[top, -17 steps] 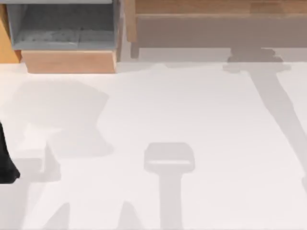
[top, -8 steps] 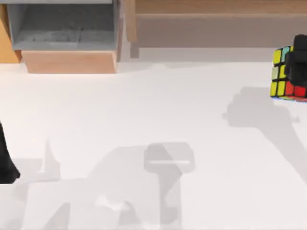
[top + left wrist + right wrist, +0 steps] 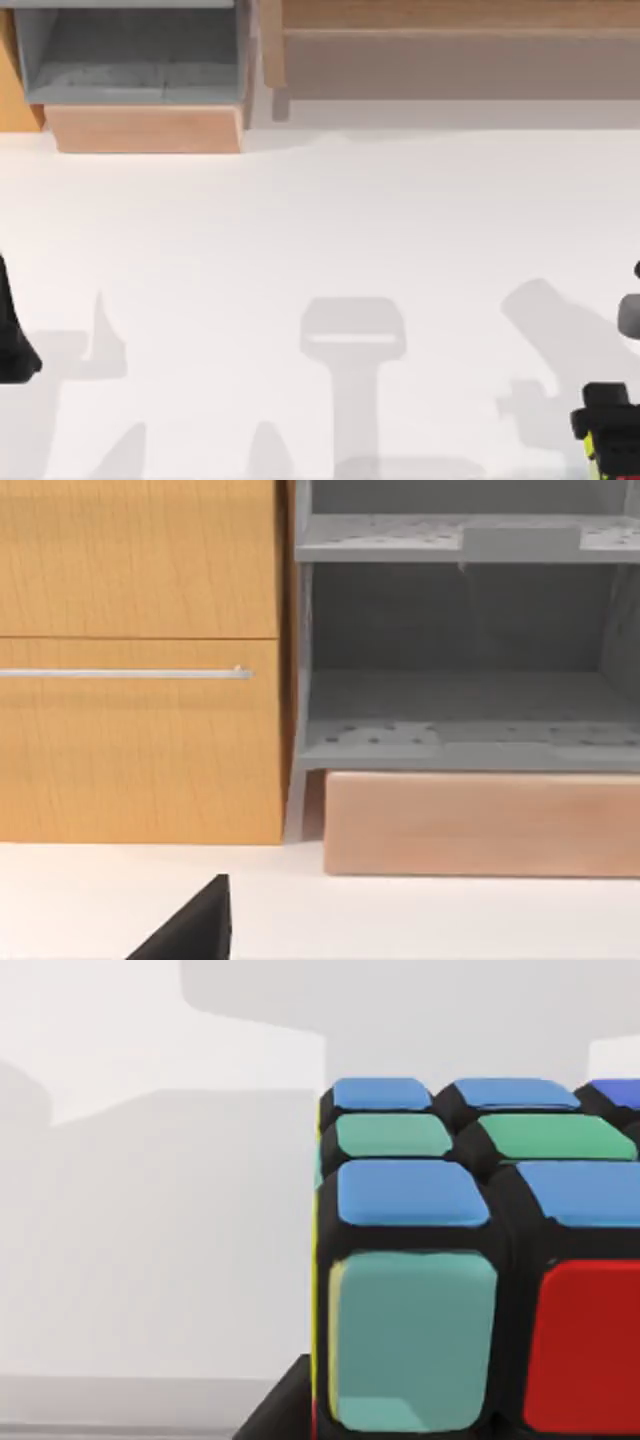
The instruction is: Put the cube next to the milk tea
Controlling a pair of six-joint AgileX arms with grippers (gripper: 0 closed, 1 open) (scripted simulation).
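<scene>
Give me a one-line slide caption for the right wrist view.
Close-up of the multicoloured puzzle cube, with blue, green and red tiles in black framing, above the white table.

No readable text, label or number anywhere.

A cube is seen tiled in blue, green, pale teal and red, with yellow along one edge, all set in a black grid. The table is coloured plain white. A cabinet is finished in orange wood grain, beside grey speckled shelves.
</scene>
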